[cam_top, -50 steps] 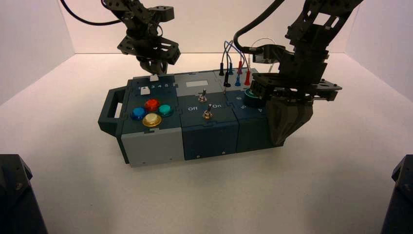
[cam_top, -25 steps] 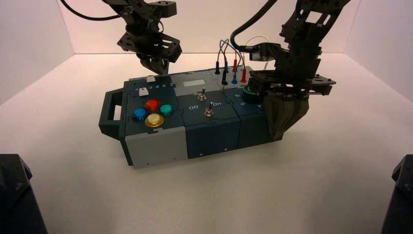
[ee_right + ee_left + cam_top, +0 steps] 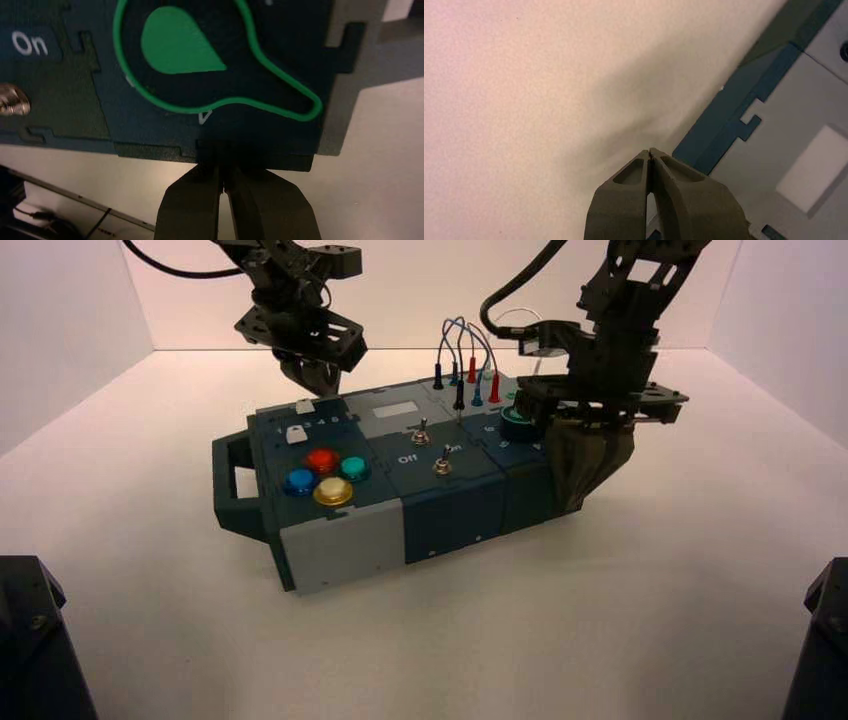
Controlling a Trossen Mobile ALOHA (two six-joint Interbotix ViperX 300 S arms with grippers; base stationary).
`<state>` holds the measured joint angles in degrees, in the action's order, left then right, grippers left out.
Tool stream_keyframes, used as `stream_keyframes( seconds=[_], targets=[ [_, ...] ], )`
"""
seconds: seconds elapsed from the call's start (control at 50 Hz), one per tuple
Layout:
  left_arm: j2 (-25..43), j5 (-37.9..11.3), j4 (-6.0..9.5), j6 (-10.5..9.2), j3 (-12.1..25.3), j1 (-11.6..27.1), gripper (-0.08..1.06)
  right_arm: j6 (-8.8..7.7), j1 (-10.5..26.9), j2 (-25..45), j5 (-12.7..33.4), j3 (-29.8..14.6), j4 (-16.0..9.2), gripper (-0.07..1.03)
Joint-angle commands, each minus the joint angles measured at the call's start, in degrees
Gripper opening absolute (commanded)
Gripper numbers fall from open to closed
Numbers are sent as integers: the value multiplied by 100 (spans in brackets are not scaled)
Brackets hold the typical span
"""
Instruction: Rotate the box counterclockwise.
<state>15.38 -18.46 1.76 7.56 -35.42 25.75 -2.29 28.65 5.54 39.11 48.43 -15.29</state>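
The box [image 3: 440, 510] lies slanted on the white floor, its left handle [image 3: 237, 485] nearer the front than its right end. Its top carries four coloured buttons [image 3: 321, 459], two toggle switches [image 3: 440, 465], a green knob [image 3: 517, 420] and plugged wires [image 3: 465, 370]. My right gripper [image 3: 572, 502] is shut and empty, its tips against the box's front side at the right end. In the right wrist view the right gripper [image 3: 223, 175] touches the box edge [image 3: 250, 162] below the green knob [image 3: 175, 47]. My left gripper [image 3: 318, 388] is shut at the back left edge. The left gripper [image 3: 650, 152] sits just off the box [image 3: 794, 115].
White walls enclose the floor at the back and both sides. Dark arm bases stand at the front left corner [image 3: 35, 640] and front right corner [image 3: 820, 640]. An "On" label [image 3: 30, 44] sits beside a toggle switch [image 3: 12, 98].
The box has turned counterclockwise: its right end went back and its left handle end came forward. The right gripper moved back with that end. The left gripper stayed at the back left edge.
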Motion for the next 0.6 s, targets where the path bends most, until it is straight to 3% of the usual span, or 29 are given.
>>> stream_keyframes(
  seconds=[0.02,0.42,0.6],
  targets=[
    [44,-229,9,53,-141,141,-3,-44,-141,-79,-79,-308,53,-2],
    [26,-492,9,88,-53,176,-3,-70,-149,193,18,-800,114,-2],
    [35,-606,9,105,0,281,-3,-62,-158,360,70,-1011,255,-2]
  ],
)
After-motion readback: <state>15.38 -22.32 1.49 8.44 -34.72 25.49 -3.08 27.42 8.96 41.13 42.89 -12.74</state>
